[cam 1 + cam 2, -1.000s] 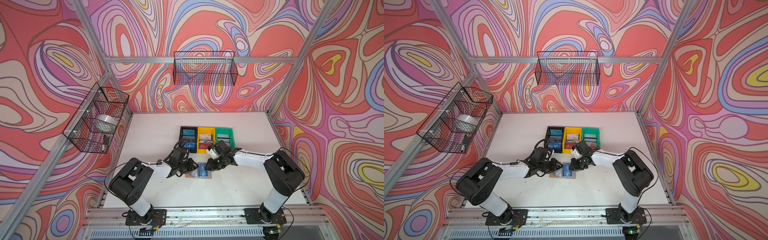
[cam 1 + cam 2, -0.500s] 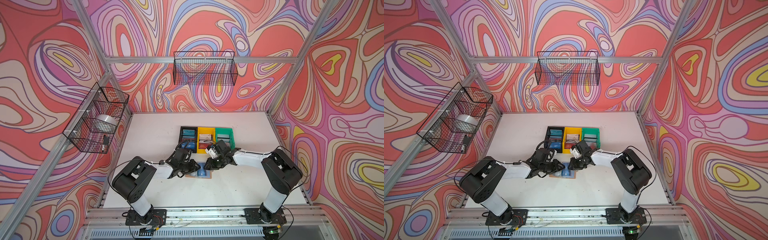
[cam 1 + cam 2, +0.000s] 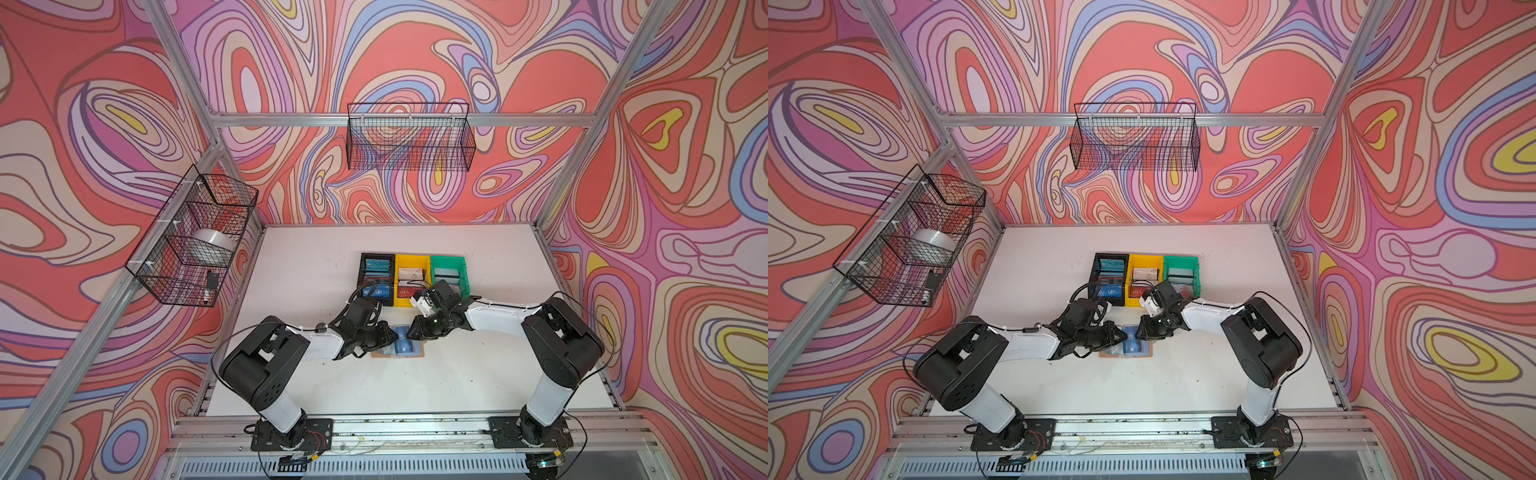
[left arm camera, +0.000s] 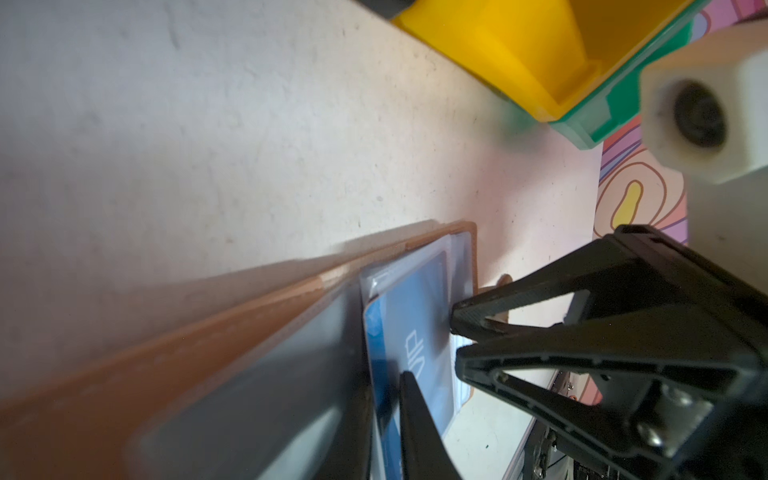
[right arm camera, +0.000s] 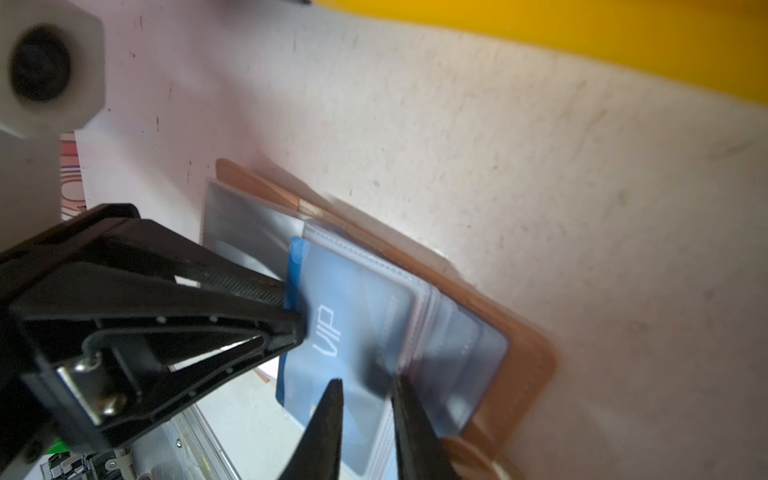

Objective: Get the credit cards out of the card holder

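One tan card holder (image 5: 528,365) lies open on the white table (image 3: 311,270), near three bins (a black bin (image 3: 361,274), a yellow bin (image 3: 411,259), a green bin (image 3: 446,261)). One blue VIP card (image 5: 345,332) sticks partway out of the sleeve pages (image 5: 453,332). Of two grippers, the left gripper (image 5: 296,311) is closing on that card's edge and the right gripper (image 4: 456,338) is clamped on the card holder's sleeve pages.

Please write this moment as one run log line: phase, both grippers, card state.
phase: card extraction | left gripper: closing on card edge | right gripper: shut on holder sleeve | card: partly out
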